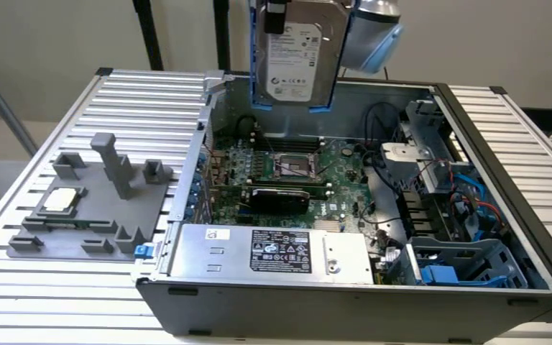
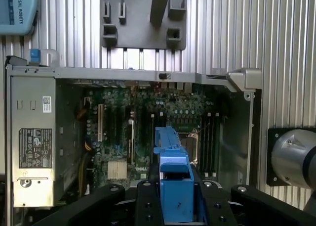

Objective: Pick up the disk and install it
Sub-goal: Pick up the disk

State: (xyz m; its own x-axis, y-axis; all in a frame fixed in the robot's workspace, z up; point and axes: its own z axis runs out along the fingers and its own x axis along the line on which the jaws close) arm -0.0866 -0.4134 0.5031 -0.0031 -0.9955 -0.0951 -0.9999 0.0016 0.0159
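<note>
Because the pincer point(image 2: 175, 201) clamps shut on its upper end, the hard drive point(image 1: 300, 61) hangs upright, clear above the open PC case point(image 1: 353, 305).

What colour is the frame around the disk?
The frame on the disk is bright blue, clearest in the wrist view.

Metal disk point(image 1: 293, 61), blue plastic carrier point(image 2: 175, 186)

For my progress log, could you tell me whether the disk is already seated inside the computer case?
No, the disk is held up in the gripper above the open computer case, well clear of its motherboard.
</note>
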